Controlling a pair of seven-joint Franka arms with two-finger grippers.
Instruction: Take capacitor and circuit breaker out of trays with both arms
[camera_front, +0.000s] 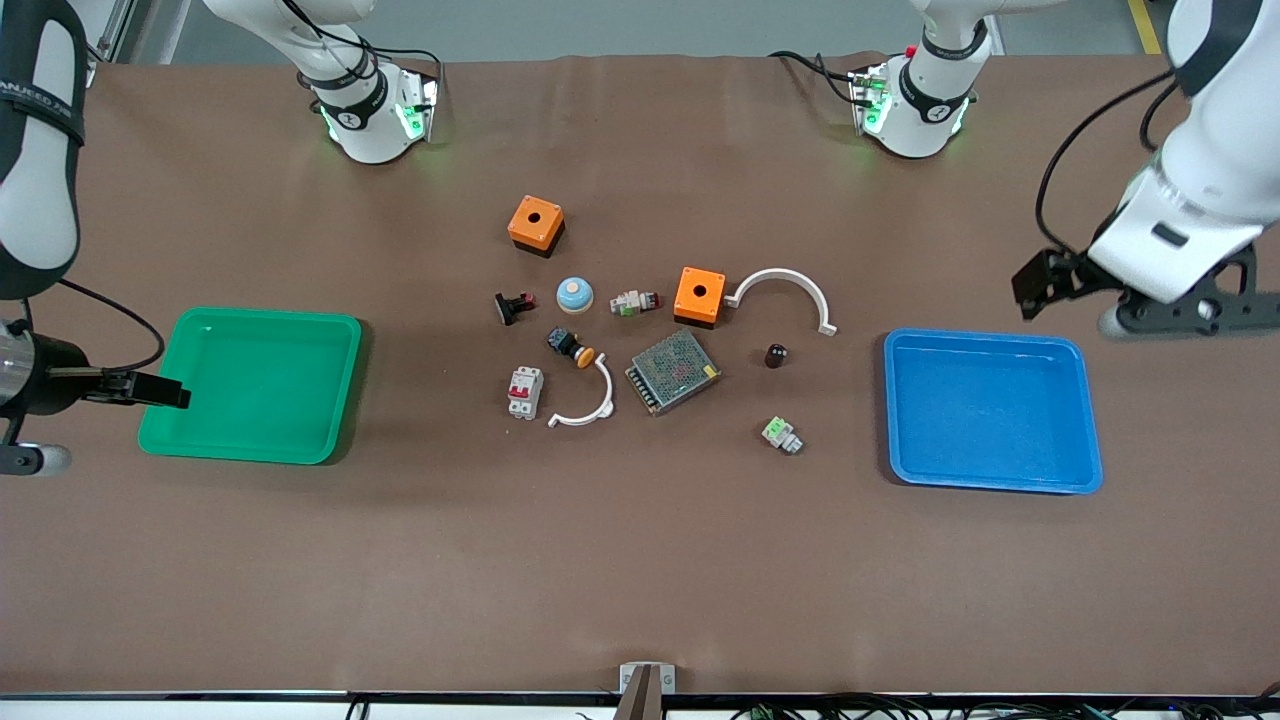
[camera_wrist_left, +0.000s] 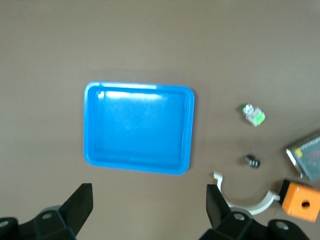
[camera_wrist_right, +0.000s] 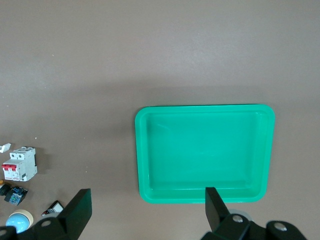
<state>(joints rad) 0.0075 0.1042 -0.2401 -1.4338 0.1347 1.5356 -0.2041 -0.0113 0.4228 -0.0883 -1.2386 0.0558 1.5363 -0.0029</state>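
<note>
The capacitor (camera_front: 776, 355), a tiny black cylinder, stands on the table between the parts cluster and the blue tray (camera_front: 990, 410); it also shows in the left wrist view (camera_wrist_left: 252, 161). The breaker (camera_front: 524, 392), white-grey with red levers, lies at the cluster's end toward the green tray (camera_front: 255, 385); it also shows in the right wrist view (camera_wrist_right: 20, 165). My left gripper (camera_front: 1035, 285) (camera_wrist_left: 148, 210) is open and empty, up over the table beside the blue tray (camera_wrist_left: 137, 127). My right gripper (camera_front: 150, 390) (camera_wrist_right: 147, 210) is open and empty over the green tray's (camera_wrist_right: 205, 152) outer edge.
Around the two parts lie two orange boxes (camera_front: 536, 224) (camera_front: 699, 295), two white arcs (camera_front: 785, 292) (camera_front: 585, 400), a metal mesh unit (camera_front: 672, 372), a green-and-white block (camera_front: 781, 435), a blue dome (camera_front: 575, 294) and several small buttons. Both trays hold nothing.
</note>
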